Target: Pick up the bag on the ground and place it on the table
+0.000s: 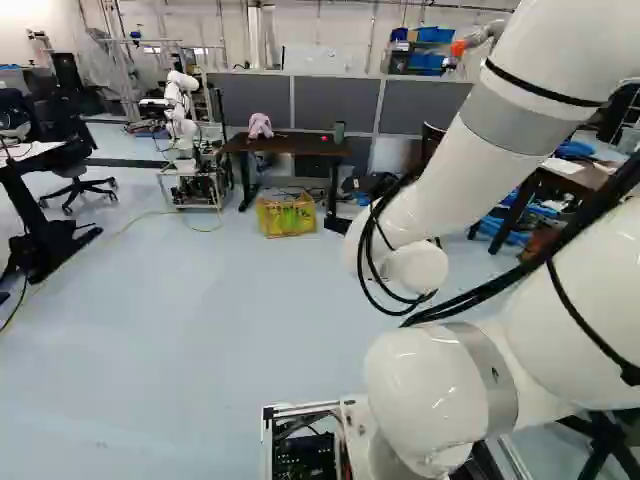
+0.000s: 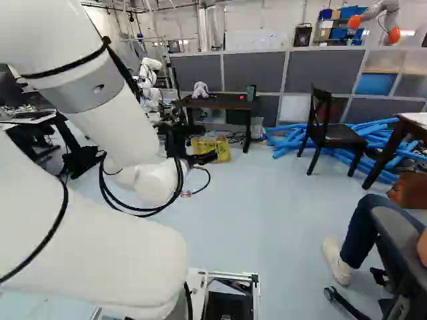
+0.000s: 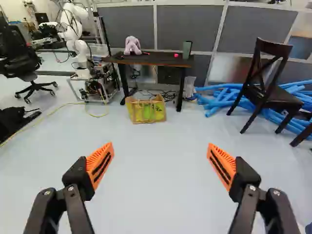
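Bag (image 3: pixel 147 113) well ahead of gripper (image 3: pixel 160 165)

Bag is sitting on floor (image 3: pixel 156 141) by the table (image 3: pixel 155 61), long side running across the approach. Gripper is standing released, facing it nearly head-on; grasp is probably needing a drive forward first.

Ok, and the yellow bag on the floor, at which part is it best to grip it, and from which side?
I would take the tan-trimmed top edge of the yellow bag, coming from the near side and downward. It stands upright with that edge up, just before the dark table, which would likely hinder the far side. The open fingers could straddle the edge.
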Robot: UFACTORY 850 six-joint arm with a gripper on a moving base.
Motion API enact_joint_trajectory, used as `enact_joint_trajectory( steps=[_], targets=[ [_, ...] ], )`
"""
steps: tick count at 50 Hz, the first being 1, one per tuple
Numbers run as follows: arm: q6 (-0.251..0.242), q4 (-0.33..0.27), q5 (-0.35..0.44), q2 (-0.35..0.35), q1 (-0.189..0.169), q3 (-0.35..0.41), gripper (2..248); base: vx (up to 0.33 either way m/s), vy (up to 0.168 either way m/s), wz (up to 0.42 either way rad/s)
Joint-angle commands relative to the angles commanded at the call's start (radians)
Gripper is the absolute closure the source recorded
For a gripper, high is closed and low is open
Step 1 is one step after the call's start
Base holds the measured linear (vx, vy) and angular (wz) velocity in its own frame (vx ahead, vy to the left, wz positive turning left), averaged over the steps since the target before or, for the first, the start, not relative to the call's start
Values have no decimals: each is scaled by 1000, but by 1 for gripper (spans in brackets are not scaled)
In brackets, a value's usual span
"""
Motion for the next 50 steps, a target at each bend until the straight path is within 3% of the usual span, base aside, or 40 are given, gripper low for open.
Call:
enact_joint_trajectory(
  steps=[50],
  targets=[
    [0, 0, 0, 0, 0, 0, 3, 18, 0, -1]
  ],
)
